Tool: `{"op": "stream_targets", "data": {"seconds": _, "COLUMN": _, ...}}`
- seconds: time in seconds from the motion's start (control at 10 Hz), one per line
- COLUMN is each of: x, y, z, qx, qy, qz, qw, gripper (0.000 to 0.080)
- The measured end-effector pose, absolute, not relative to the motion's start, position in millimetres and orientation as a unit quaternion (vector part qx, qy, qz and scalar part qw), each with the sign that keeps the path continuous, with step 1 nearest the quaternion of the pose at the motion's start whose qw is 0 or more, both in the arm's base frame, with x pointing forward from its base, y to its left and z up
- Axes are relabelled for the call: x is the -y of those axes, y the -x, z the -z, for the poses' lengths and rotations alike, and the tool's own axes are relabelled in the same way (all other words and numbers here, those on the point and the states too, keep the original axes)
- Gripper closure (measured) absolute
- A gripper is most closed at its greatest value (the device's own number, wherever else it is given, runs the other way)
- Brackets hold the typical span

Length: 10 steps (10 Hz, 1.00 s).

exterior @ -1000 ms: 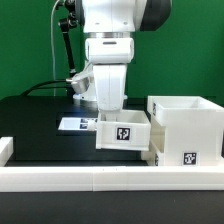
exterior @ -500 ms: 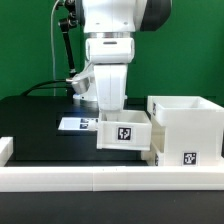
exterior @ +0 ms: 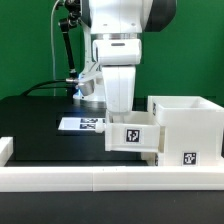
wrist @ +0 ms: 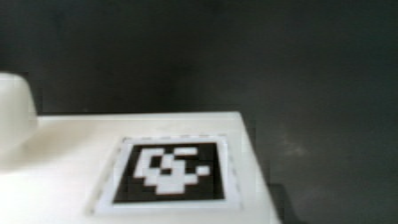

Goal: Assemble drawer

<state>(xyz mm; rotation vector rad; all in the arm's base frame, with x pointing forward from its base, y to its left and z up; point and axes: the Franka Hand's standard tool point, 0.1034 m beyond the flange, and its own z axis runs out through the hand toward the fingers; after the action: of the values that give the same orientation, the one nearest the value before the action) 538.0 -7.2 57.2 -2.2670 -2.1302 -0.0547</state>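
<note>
My gripper (exterior: 127, 117) reaches down into a small white drawer tray (exterior: 132, 136) with a black-and-white tag on its front. The tray moves with it just off the black table, so the gripper is shut on the tray, though the tray wall hides the fingertips. The tray's right side is close against the left wall of the tall open white housing (exterior: 186, 127), which stands at the exterior view's right and carries a tag low on its front. A second white piece (exterior: 153, 156) shows low between tray and housing. The wrist view shows the held tray's tag (wrist: 169, 172) on its white face; no fingers show.
The marker board (exterior: 80, 124) lies flat on the table behind the tray at the exterior view's left. A low white rail (exterior: 100, 178) runs along the front edge, with a raised end block (exterior: 5, 148) at the left. A black cable stand (exterior: 66, 40) is behind.
The gripper and the held tray have moved toward the exterior view's right, up to the housing's left wall. The housing and marker board have not moved.
</note>
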Motion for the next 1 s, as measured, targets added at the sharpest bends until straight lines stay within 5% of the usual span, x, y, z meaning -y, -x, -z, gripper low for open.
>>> {"op": "stream_targets", "data": {"seconds": 1.0, "x": -1.9, "y": -539.9, "z": -57.1, "qx": 0.69, "qy": 0.723, "qz": 0.02, "qw": 0.014, "gripper": 0.0757}}
